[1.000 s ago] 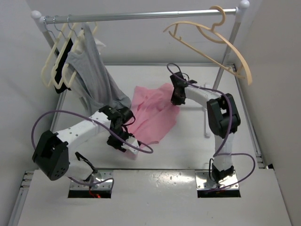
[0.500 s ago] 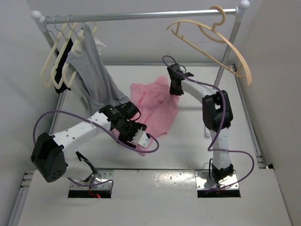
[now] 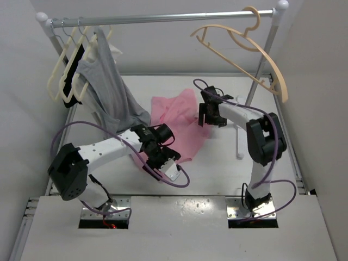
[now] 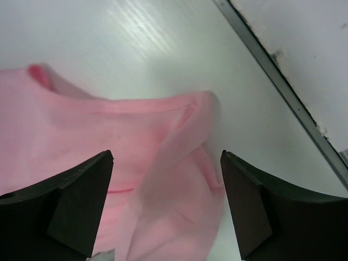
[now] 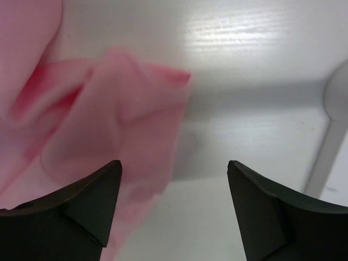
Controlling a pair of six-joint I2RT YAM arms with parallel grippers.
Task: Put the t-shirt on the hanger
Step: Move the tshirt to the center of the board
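The pink t-shirt [image 3: 182, 122] lies crumpled on the white table, between the two arms. The peach hanger [image 3: 244, 46] hangs empty by its hook from the right end of the rail, tilted. My left gripper [image 3: 163, 155] is over the shirt's near edge. In the left wrist view it [image 4: 167, 157] is open, with a loose fold of the t-shirt [image 4: 163, 179] between the fingers, not pinched. My right gripper [image 3: 209, 117] is at the shirt's far right edge. In its wrist view it [image 5: 174, 163] is open, the t-shirt [image 5: 109, 109] by its left finger.
A gray garment [image 3: 111, 89] and several cream hangers [image 3: 68, 70] hang bunched at the left end of the rail [image 3: 163, 18]. The rack's right post [image 3: 263, 62] and its leg [image 5: 331, 136] stand just right of my right gripper. A metal strip [image 4: 283, 87] edges the table.
Both grippers have opened and let go of the t-shirt, which has settled on the table. The left gripper moved right along the shirt's near edge; the right one shifted slightly.
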